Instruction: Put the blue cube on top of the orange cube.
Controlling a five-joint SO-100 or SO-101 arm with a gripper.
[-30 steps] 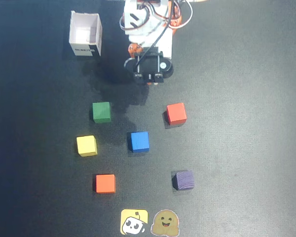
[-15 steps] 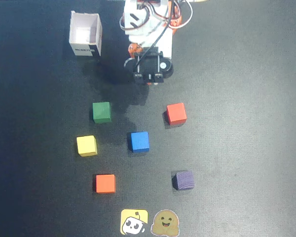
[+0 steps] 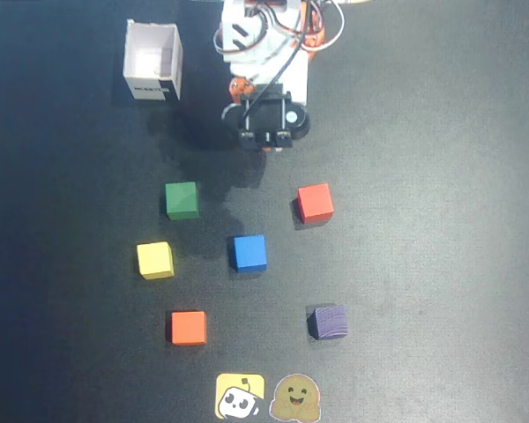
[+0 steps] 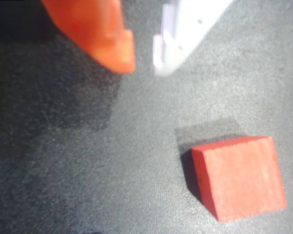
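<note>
A white open-topped box (image 3: 153,62) is seen at the upper left of the overhead view, on a dark worktop (image 3: 441,176); nothing is seen inside it. Six cubes are spread over the worktop, all apart from one another and none stacked. The blue cube (image 3: 248,252) lies near the centre of the overhead view — bright, matte and plain-faced, resting flat with its top fully exposed. The orange cube (image 3: 188,327) is found below and to its left, towards the bottom edge, also flat and uncovered. A green cube (image 3: 182,199) and a yellow cube (image 3: 154,260) are placed to the left of the blue one, a red cube (image 3: 315,203) to its upper right, and a purple cube (image 3: 327,322) to its lower right. Open worktop surrounds the blue cube on every side, and broad bare margins are left at the right and left edges. Two stickers (image 3: 266,397) are fixed at the bottom edge.

The arm is folded at the top centre, with the gripper (image 3: 264,143) held above bare worktop, clear of every cube. In the wrist view the gripper (image 4: 142,63) is shown empty — its orange and white fingertips stand slightly apart — with the red cube (image 4: 239,178) below and to the right.
</note>
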